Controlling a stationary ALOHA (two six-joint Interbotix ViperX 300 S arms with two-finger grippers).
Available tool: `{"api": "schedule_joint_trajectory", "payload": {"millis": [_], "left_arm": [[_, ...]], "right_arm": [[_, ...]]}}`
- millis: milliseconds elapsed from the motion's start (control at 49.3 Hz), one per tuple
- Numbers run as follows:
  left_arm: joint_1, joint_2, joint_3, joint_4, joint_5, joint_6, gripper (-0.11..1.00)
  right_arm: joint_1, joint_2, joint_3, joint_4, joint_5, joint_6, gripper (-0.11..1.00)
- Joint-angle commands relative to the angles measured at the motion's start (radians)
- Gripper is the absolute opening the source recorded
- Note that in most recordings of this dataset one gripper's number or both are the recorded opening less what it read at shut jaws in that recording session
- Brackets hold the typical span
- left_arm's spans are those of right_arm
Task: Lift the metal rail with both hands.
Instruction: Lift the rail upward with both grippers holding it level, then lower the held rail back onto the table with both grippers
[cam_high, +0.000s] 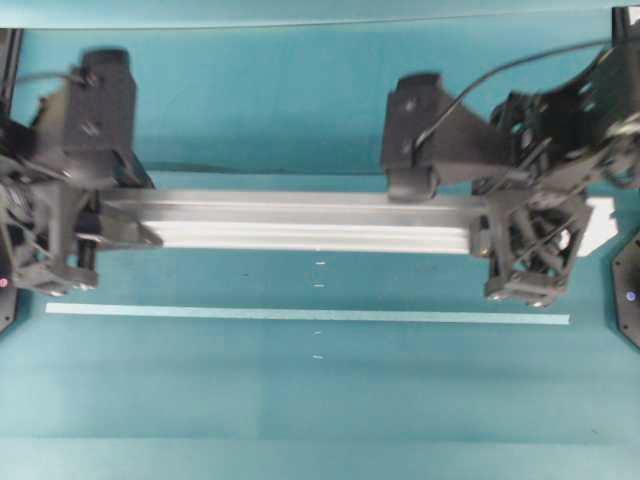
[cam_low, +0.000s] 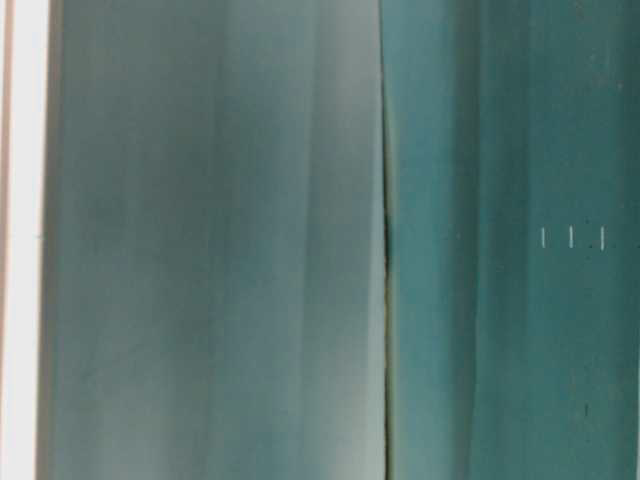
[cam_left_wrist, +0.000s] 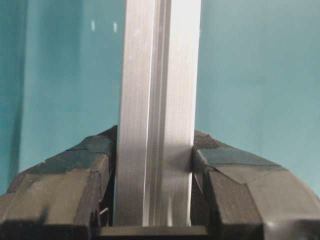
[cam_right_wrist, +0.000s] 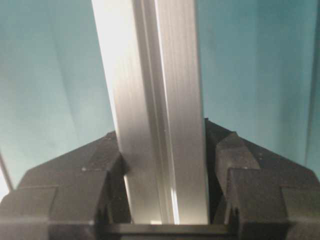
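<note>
The metal rail (cam_high: 300, 222), a long straight silver aluminium extrusion with lengthwise grooves, lies level across the middle of the overhead view, parallel to the pale tape strip (cam_high: 300, 315) and on its far side. The left gripper (cam_high: 110, 228) clasps one end and the right gripper (cam_high: 490, 232) the other. In each wrist view the rail (cam_left_wrist: 157, 100) (cam_right_wrist: 155, 110) runs straight away from the camera, pinched between two black fingers (cam_left_wrist: 95, 165) (cam_right_wrist: 230, 155) pressing its opposite faces.
</note>
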Motion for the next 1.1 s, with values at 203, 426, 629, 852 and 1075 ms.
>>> {"api": "schedule_joint_trajectory", "payload": {"millis": [203,426,629,852,1075], "left_arm": [[0.012,0.046,-0.196,0.003,0.13,-0.057,0.3],[0.012,0.072,-0.255,0.005,0.186,-0.057,0.3],[0.012,0.08,-0.262,0.003,0.187,-0.074,0.3],[0.012,0.08,-0.262,0.003,0.187,-0.078,0.3],[0.009,0.083,-0.255,0.003,0.187,-0.083,0.3]], "right_arm": [[-0.017,-0.012,-0.132,-0.002,0.081,0.069,0.37],[-0.023,-0.006,-0.166,-0.002,0.087,0.067,0.37],[-0.025,-0.005,-0.163,-0.002,0.086,0.067,0.37],[-0.025,-0.005,-0.167,-0.003,0.086,0.067,0.37],[-0.025,-0.003,-0.158,-0.006,0.081,0.066,0.37]]}}
